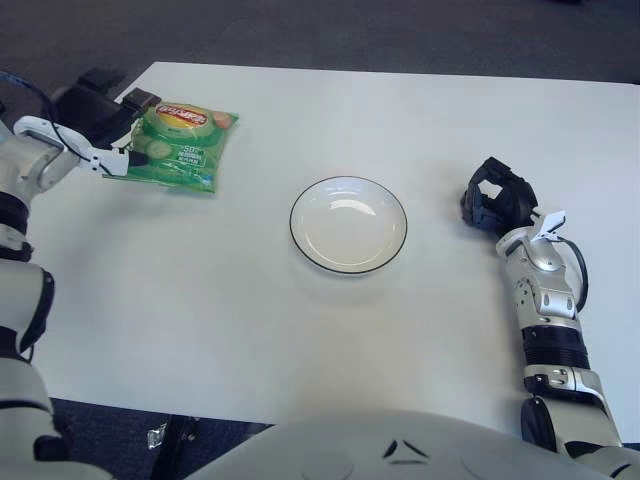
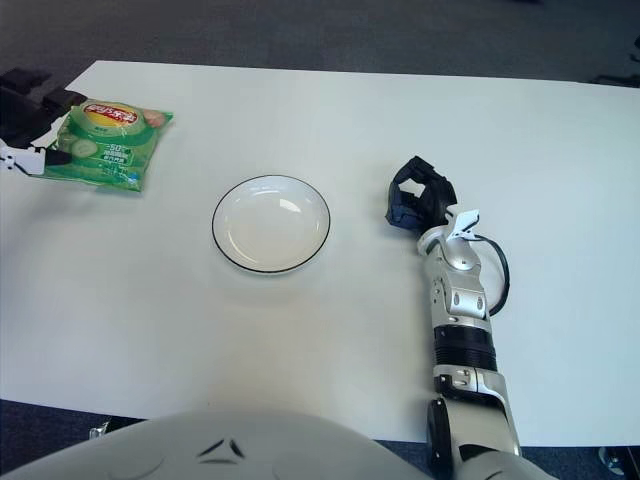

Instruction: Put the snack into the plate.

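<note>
The snack [image 1: 178, 143] is a green bag lying flat on the white table [image 1: 300, 340] at the far left. Its left end sits between the spread fingers of my left hand [image 1: 112, 125]: one dark finger [image 1: 146, 153] lies over the bag's lower left part, another [image 1: 140, 98] is by its top left corner. The bag is not lifted. The white plate [image 1: 349, 267] with a dark rim stands empty at the table's middle, well right of the bag. My right hand [image 1: 496, 200] shows right of the plate, fingers curled, holding nothing.
The table's far edge [image 1: 400, 75] runs behind the bag, with dark floor beyond it. The left edge is close to my left hand. Bare tabletop lies between the bag and the plate.
</note>
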Controlling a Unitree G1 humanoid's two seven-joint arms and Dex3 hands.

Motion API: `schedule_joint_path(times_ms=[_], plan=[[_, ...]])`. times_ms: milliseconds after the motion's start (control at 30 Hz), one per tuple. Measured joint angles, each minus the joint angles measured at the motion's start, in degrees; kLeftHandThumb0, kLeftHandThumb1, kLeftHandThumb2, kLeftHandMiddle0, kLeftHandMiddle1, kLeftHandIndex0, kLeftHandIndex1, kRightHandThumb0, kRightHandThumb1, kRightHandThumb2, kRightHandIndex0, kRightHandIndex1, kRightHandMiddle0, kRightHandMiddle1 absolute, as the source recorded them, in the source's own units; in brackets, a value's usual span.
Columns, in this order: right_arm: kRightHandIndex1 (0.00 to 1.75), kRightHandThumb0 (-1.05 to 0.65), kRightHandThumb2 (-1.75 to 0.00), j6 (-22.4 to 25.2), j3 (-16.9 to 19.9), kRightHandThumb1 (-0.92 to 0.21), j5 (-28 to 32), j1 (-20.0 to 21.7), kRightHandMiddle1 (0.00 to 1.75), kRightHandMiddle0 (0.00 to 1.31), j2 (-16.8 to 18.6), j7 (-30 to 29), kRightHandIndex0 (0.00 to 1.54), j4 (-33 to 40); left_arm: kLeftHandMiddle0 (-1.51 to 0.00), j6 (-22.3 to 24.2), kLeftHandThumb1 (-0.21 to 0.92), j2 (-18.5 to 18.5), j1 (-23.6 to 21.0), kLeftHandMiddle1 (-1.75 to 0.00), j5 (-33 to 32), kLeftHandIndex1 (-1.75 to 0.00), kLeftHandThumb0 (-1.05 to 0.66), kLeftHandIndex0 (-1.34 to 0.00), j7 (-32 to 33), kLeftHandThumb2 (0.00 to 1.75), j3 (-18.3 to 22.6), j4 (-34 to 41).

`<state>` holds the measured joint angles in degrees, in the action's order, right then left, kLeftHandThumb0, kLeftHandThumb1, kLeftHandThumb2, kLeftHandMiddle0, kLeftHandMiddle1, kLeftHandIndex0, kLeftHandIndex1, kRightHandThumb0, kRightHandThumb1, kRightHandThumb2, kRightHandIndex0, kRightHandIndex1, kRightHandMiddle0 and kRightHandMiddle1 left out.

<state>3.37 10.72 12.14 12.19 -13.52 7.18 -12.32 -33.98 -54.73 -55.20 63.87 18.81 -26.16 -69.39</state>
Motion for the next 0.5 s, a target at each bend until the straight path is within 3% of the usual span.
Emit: schedule_joint_path(times_ms=[500], plan=[[1.75,-0.48,-1.3,0.2,0.1,-0.33,0.1,-0.4,1.75,0.6,0.0,0.4,1.3,0.6,-0.08,0.5,0.92,1.3,-0.8,-0.09,-8.2,-0.36,-0.89,0.0,-7.5,1.14,-0.3,-1.6]])
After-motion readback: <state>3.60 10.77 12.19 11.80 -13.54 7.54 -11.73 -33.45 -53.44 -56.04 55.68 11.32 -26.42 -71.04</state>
